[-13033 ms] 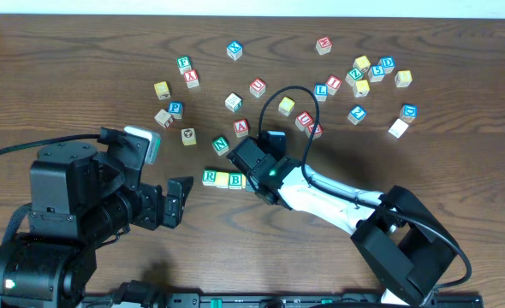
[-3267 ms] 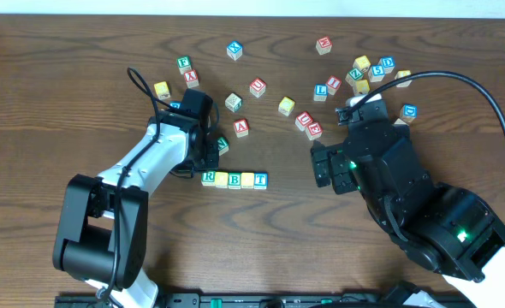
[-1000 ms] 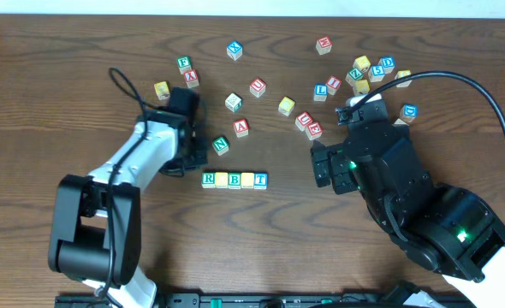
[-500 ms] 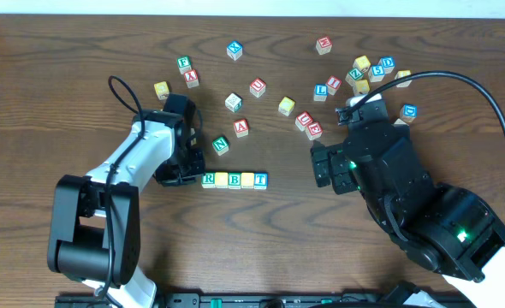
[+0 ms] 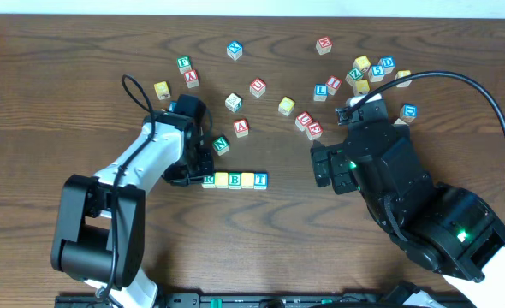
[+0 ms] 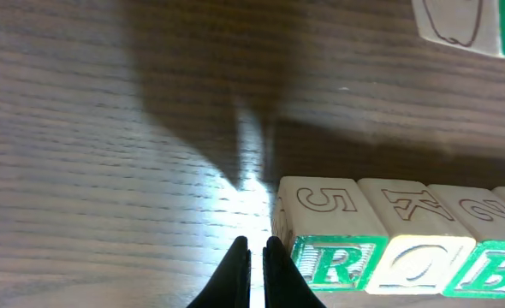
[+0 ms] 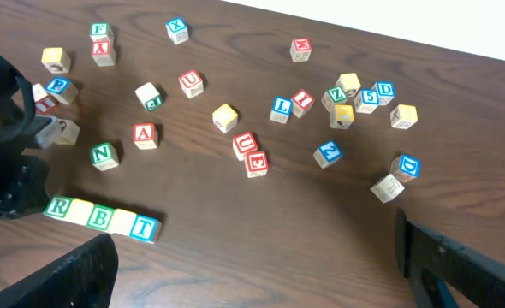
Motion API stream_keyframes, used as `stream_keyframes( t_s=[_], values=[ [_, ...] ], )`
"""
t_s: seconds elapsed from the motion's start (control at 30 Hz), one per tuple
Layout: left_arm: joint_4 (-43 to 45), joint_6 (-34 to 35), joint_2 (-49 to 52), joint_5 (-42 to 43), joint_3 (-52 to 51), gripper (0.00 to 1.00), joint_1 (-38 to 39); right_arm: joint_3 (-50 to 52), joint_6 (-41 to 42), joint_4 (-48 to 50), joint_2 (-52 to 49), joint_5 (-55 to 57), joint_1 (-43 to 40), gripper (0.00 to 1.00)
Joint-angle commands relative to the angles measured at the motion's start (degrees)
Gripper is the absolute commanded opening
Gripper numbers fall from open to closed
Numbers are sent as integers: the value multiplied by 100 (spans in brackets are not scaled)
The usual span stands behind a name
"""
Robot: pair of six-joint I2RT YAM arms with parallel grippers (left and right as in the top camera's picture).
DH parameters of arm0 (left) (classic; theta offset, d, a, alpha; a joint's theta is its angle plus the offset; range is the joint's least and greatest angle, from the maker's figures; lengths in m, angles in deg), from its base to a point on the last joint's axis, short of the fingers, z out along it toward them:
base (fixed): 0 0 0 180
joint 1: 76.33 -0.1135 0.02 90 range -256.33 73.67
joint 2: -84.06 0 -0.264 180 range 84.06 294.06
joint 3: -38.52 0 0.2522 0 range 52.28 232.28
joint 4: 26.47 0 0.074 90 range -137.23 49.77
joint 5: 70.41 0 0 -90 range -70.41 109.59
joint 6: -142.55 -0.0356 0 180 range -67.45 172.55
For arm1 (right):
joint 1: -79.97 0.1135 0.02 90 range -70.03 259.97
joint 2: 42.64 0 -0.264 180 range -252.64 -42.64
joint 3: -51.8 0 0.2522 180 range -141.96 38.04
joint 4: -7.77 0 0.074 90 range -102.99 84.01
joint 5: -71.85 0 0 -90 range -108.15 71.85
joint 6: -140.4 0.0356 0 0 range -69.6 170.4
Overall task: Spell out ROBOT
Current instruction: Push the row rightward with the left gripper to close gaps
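Five cubes stand in a row on the table: green R (image 5: 209, 179), a yellow cube (image 5: 222, 180), green B (image 5: 234, 180), another yellow cube (image 5: 247, 180) and blue T (image 5: 260, 180). My left gripper (image 5: 193, 177) is shut and empty, low on the table at the row's left end. In the left wrist view its tips (image 6: 257, 248) sit right beside the R cube (image 6: 334, 261), with the yellow cube's O face (image 6: 415, 265) after it. My right gripper (image 5: 321, 167) hangs open and empty, well to the right of the row. The right wrist view shows the row from R (image 7: 59, 206) to T (image 7: 144, 228).
A green N cube (image 5: 221, 145) and a red A cube (image 5: 241, 127) lie just behind the row. Several loose cubes are scattered across the back, with a cluster at the back right (image 5: 364, 73). A black cable (image 5: 137, 90) loops above the left arm.
The left gripper has shut and come down to the R cube's left side. The row and the right arm have not visibly moved.
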Motion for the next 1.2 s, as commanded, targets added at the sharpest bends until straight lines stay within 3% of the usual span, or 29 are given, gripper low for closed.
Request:
stream_keyframes(
  t_s=[0.0, 1.17],
  values=[
    [2, -118, 61, 116, -11, 7, 24, -101, -68, -4, 17, 107, -4, 99],
    [136, -114, 61, 695, -11, 7, 136, -101, -68, -9, 17, 66, -4, 99]
  ],
)
